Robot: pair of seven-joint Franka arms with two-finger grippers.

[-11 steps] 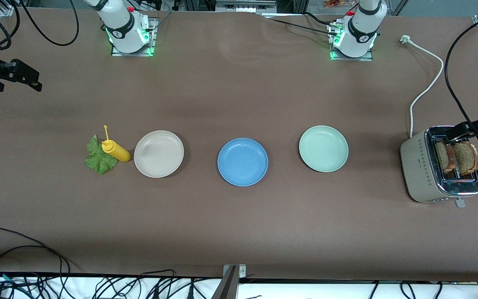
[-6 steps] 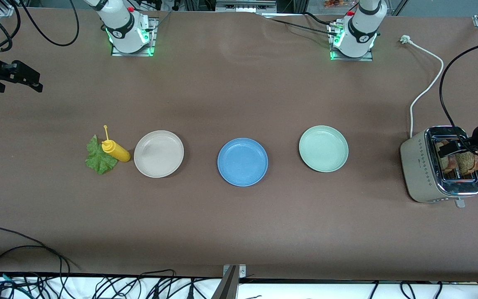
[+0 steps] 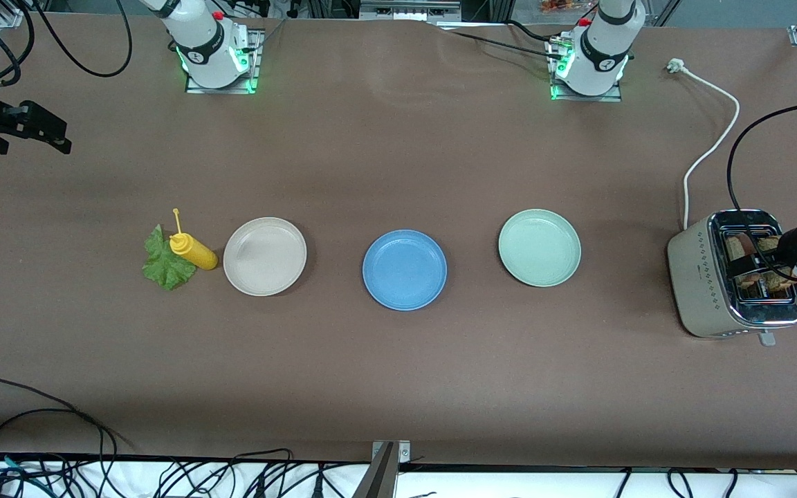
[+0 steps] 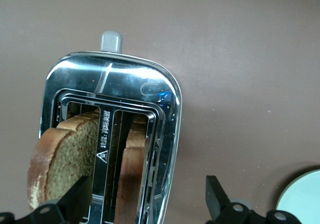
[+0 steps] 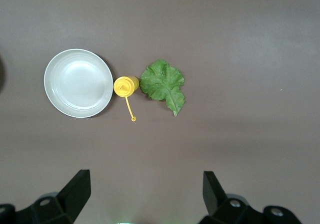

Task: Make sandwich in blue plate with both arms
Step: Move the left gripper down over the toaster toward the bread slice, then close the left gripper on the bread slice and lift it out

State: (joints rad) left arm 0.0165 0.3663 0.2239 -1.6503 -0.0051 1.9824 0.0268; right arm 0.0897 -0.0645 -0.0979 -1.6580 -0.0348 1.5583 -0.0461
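Two brown bread slices [image 3: 737, 246] stand in the slots of a silver toaster [image 3: 697, 277] at the left arm's end of the table. My left gripper [image 3: 762, 264] is open just above them. In the left wrist view [image 4: 146, 200] its fingers straddle the inner slice [image 4: 131, 174], and the other slice [image 4: 65, 154] is beside one finger. The blue plate [image 3: 405, 270] is empty at mid table. The lettuce leaf [image 3: 163, 263] lies toward the right arm's end and shows in the right wrist view [image 5: 162, 82]. My right gripper [image 3: 52, 135] waits open, high over that end.
A yellow squeeze bottle [image 3: 194, 252] stands touching the lettuce, beside a beige plate [image 3: 265, 256]. A pale green plate [image 3: 539, 247] lies between the blue plate and the toaster. The toaster's white cord [image 3: 710, 145] runs toward the left arm's base.
My left gripper has come over the toaster and dropped toward the bread slices, now partly covering them. The right gripper has barely moved.
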